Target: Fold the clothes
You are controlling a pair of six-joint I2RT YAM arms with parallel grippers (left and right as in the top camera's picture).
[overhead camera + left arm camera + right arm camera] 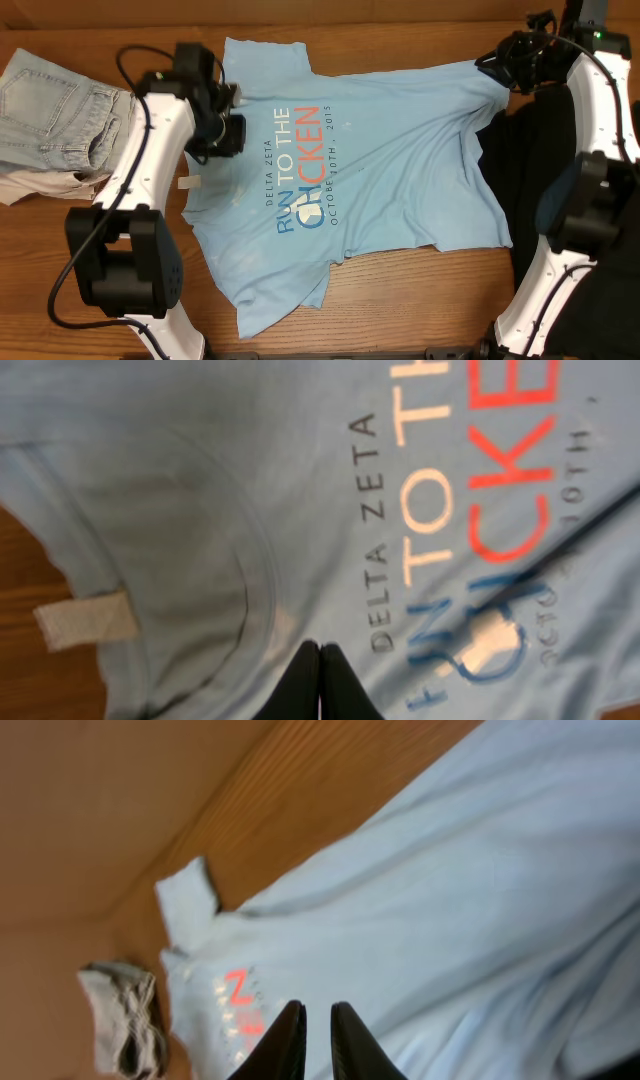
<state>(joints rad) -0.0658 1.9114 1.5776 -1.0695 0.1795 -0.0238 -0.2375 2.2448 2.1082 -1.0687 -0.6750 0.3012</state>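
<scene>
The sky-blue T-shirt (400, 170) lay flat and print-up across the table (420, 300); no fold showed, so I judged all the folding was left; the left gripper (318, 650) hung closed and empty over the collar; the right gripper (317, 1012), its fingers nearly together, sat at the hem, and I could not tell whether it held cloth; counted: 1 blue shirt, 1 black T-shirt (510, 190), 1 denim piece (50, 110), 1 off-white piece (30, 183).

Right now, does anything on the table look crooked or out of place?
The sky-blue T-shirt lies unevenly: its far right corner bunches in creases near the right gripper, and its lower sleeve is rumpled. Nothing looks spilled or damaged.
</scene>
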